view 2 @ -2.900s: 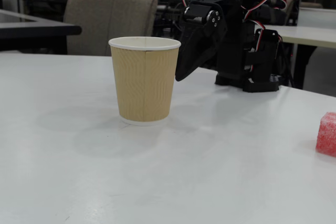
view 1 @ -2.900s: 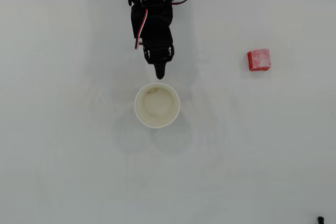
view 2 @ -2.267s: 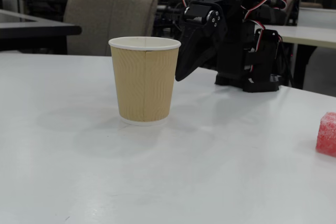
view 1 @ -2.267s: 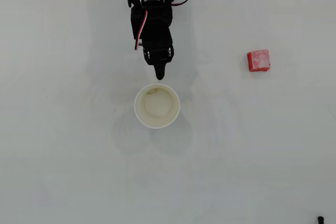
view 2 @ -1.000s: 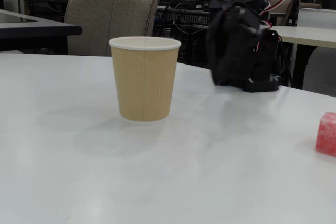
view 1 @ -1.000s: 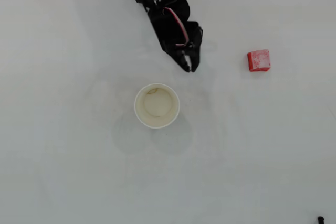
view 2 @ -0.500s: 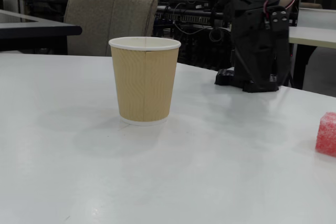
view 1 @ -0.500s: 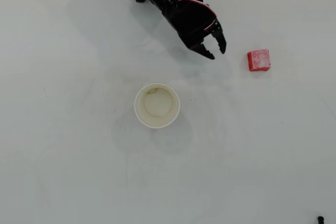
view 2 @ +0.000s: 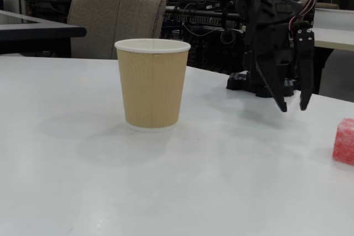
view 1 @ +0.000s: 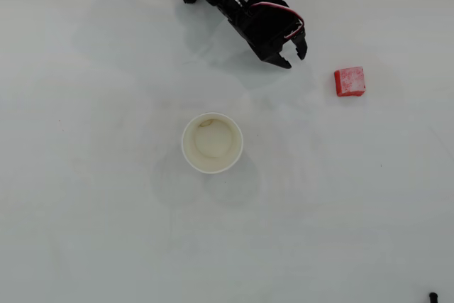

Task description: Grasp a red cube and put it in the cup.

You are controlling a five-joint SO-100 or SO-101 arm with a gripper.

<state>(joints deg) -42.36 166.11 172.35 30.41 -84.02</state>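
Observation:
The red cube lies on the white table at the right; in the fixed view it shows at the right edge. The cup stands upright and empty near the table's middle; in the fixed view its outside is tan with a white rim. My black gripper hangs above the table at the top centre, left of the cube and up-right of the cup. Its fingertips point down with a small gap between them in the fixed view, and they hold nothing.
The arm's black base sits behind the gripper on the table. A chair and desks stand beyond the far edge. A small dark object shows at the bottom right corner of the overhead view.

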